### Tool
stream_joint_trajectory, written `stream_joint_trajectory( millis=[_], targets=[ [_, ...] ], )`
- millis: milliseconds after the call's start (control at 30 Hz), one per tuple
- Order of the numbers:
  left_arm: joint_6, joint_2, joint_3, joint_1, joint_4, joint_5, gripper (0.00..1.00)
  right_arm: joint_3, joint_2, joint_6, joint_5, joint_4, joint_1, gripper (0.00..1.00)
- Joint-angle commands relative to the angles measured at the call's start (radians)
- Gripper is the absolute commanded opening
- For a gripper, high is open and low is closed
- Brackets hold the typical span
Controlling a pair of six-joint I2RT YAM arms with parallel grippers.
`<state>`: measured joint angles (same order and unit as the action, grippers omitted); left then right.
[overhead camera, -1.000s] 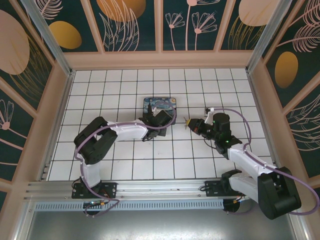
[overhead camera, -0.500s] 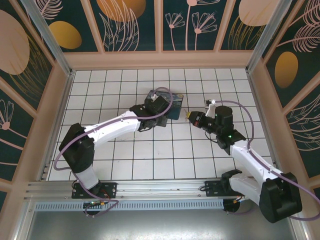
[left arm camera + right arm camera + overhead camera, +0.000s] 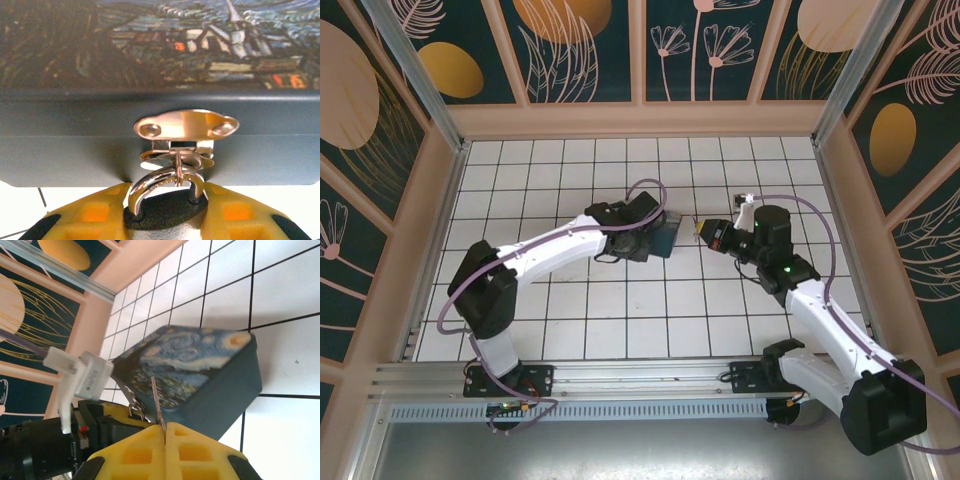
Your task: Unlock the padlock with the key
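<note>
1. The table (image 3: 620, 330): white tiles with a black grid. Both arms reach from its near edge toward the middle.
2. The right gripper (image 3: 701, 232): at mid-table, right of centre, pointing left. In the wrist view its yellow fingers (image 3: 200, 455) are pressed fully together, pinching the key.
3. The key (image 3: 157, 402): a thin silvery blade standing out from between those fingertips, aimed at the tin box. Its tip overlaps the lid's edge in the wrist view; whether it touches cannot be told.
4. The left gripper (image 3: 658, 240): just left of the right gripper, with the box between them. Its opening is narrow, and its yellow fingers (image 3: 85, 215) are clamped on either side of the padlock's body.
5. The padlock (image 3: 165, 207): a small dark body held between the left fingers, right against the foot of the box's front wall. It has a curved silver shackle. Both shackle legs are seated in the body, and the shackle is threaded through the loop under the hasp.
6. The hasp (image 3: 185, 125): a shiny metal plate with two rivets, centred on the box's front wall.
7. The tin box (image 3: 200, 375): dark blue-grey walls, and a lid painted with a swirling night sky and a village. It hangs above the table's middle, with the right gripper just beside it on the right.
8. The far wall (image 3: 640, 50): dark teal panels with pale flower and leaf outlines and orange discs, framed in pale strips.
</note>
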<state>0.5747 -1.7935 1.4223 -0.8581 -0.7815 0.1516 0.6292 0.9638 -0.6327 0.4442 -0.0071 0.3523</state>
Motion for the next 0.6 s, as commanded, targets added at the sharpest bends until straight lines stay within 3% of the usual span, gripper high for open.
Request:
stream_joint_trajectory(
  millis=[0, 167, 400, 567],
  targets=[
    [-0.031, -0.022, 0.105, 0.008, -0.161, -0.031, 0.26, 0.065, 0.030, 0.048, -0.007, -0.073, 0.016, 0.00],
    [-0.033, -0.048, 0.144, 0.016, -0.293, -0.072, 0.28, 0.090, 0.057, 0.057, 0.002, -0.102, 0.021, 0.00],
    [-0.054, -0.108, 0.379, 0.063, -0.466, -0.055, 0.32, 0.093, 0.078, 0.071, 0.011, -0.096, 0.018, 0.00],
    [-0.038, -0.140, 0.420, 0.078, -0.502, -0.063, 0.33, 0.097, 0.087, 0.065, 0.030, -0.092, 0.012, 0.00]
  ],
)
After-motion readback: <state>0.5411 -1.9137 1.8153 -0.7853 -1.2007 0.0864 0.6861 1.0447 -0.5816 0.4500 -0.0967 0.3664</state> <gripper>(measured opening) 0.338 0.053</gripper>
